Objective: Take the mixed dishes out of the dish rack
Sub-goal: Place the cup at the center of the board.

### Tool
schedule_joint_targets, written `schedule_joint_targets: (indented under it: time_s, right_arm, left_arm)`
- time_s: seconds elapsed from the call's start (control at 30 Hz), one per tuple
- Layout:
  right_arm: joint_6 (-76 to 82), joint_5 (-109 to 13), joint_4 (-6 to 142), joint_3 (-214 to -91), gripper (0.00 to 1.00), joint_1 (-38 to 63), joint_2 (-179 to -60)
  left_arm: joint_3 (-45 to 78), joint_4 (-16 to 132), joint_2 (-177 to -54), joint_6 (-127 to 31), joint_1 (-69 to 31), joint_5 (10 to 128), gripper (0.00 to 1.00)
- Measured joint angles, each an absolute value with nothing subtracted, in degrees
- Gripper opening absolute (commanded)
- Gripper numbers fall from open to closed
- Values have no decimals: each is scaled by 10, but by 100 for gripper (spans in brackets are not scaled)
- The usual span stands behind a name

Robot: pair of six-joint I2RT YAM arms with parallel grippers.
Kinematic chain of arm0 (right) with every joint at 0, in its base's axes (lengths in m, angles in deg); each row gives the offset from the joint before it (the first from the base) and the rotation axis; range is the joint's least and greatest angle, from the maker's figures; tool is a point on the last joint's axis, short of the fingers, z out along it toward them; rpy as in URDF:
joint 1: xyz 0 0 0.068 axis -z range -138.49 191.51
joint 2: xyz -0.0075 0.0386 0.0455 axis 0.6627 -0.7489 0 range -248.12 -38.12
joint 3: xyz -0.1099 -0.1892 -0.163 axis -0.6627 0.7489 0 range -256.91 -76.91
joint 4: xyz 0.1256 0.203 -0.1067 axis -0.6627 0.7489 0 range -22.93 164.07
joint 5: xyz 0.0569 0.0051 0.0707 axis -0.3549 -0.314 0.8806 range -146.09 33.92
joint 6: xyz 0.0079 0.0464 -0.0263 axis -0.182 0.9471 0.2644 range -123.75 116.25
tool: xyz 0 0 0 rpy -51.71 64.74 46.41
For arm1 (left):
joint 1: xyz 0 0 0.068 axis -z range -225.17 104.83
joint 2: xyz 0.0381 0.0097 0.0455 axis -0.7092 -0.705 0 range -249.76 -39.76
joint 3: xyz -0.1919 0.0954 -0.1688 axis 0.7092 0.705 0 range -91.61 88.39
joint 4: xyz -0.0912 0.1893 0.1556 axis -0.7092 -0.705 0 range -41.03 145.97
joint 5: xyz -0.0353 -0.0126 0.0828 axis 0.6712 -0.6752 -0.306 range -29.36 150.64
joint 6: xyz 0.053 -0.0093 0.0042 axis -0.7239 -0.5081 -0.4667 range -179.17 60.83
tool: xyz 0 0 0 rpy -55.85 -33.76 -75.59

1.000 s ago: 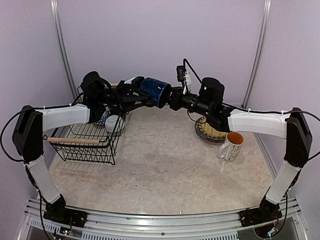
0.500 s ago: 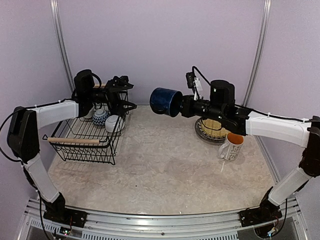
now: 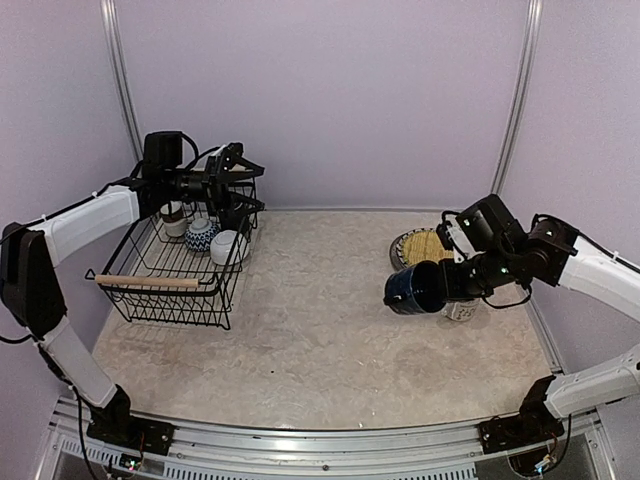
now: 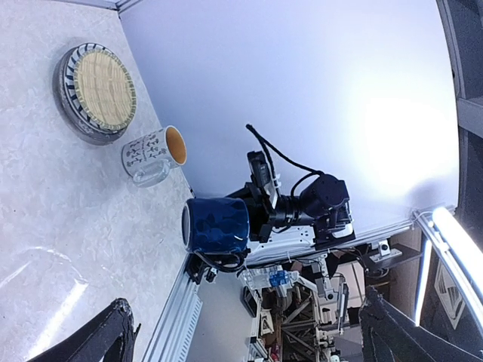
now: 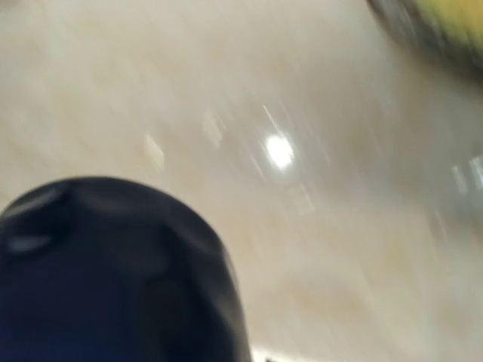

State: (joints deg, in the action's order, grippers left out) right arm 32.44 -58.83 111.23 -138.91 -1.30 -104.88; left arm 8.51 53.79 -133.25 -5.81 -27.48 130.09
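Handover done: left tool [image 3: 236, 186] has let go and now stands wide open and empty, back over the far end of the dish rack [image 3: 170, 305]. Right tool [image 3: 443, 282], clamped on the dark blue mug [image 3: 413, 288], has swung down low over the surface [image 3: 300, 330] beside the stacked plates [image 3: 420, 244] and white mug [image 4: 151, 154]. Set-down is likely next; small cups [image 3: 212, 240] are still in the rack.

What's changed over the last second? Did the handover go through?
Yes. The left gripper let go of the blue mug, opened and pulled back over the dish rack. The right gripper, shut on the mug, carried it down and right, toward the orange-lined mug. The remaining dishes in the rack, stacked plates and orange-lined mug stayed put.
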Motion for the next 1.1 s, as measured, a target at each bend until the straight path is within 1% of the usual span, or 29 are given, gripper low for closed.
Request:
schedule_joint_targets:
  time_s: [0.1, 0.2, 0.3, 0.47, 0.63, 0.9, 1.1]
  right_arm:
    - [363, -585, 1207, -1363, 0, -13, -1030]
    - [397, -599, 1279, -1345, 0, -12, -1039]
    - [426, -612, 1316, -1316, 0, 3, -1051]
    - [439, -614, 1308, -1257, 0, 83, -1053]
    - [432, -620, 1286, -1229, 0, 145, -1056]
    - [416, -666, 1256, -1229, 0, 202, -1061]
    - [384, -674, 1215, -1229, 0, 239, -1097]
  left_arm:
    - [85, 518, -1333, -74, -275, 1287, 99]
    - [85, 501, -1331, -88, -275, 1275, 99]
    - [85, 487, -1330, -102, -273, 1265, 99]
    - [80, 457, -1325, -126, -266, 1250, 99]
    - [68, 433, -1313, -147, -258, 1242, 99]
    - [64, 423, -1305, -158, -258, 1239, 99]
    - [63, 409, -1305, -164, -258, 1231, 99]
